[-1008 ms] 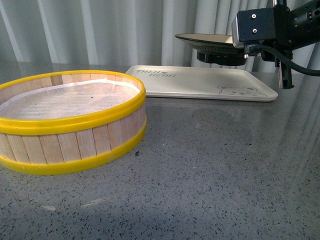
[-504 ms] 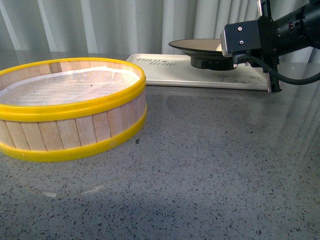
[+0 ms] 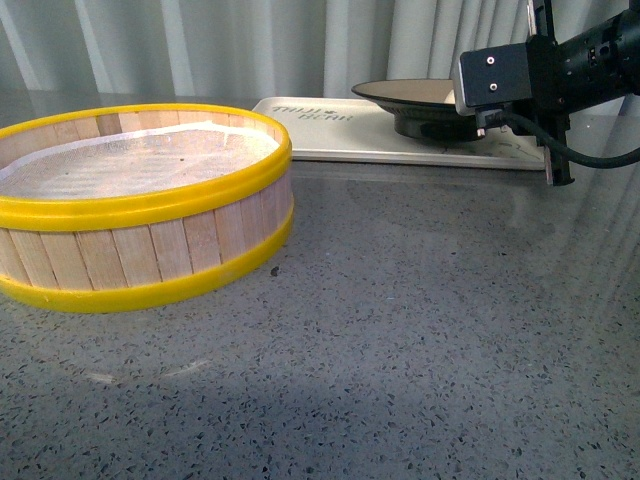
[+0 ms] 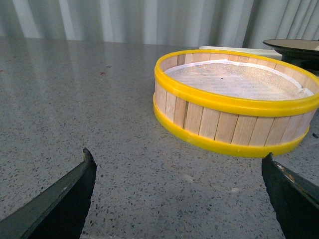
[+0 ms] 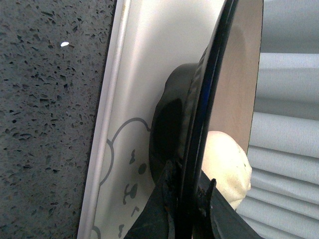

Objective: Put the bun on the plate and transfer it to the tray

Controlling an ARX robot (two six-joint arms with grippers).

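Observation:
My right gripper (image 3: 472,102) is shut on the black rim of the plate (image 3: 405,93), beige-grey inside, at the back right. The plate's black foot is low over the cream-white tray (image 3: 330,135) with dark lettering; I cannot tell whether they touch. In the right wrist view the gripper (image 5: 189,199) pinches the plate rim (image 5: 209,94), and the cream-white bun (image 5: 227,164) lies on the plate beside the fingers, above the tray (image 5: 134,74) with its bear drawing. My left gripper (image 4: 178,159) is open and empty over the counter.
A yellow-rimmed wooden steamer basket (image 3: 140,200) with white liner stands at front left; it also shows in the left wrist view (image 4: 234,119). Grey speckled counter (image 3: 420,330) spreads in front. Pale curtains hang behind.
My right gripper has lowered the plate with the bun from well above the tray down to just over its surface. The left gripper has not visibly changed.

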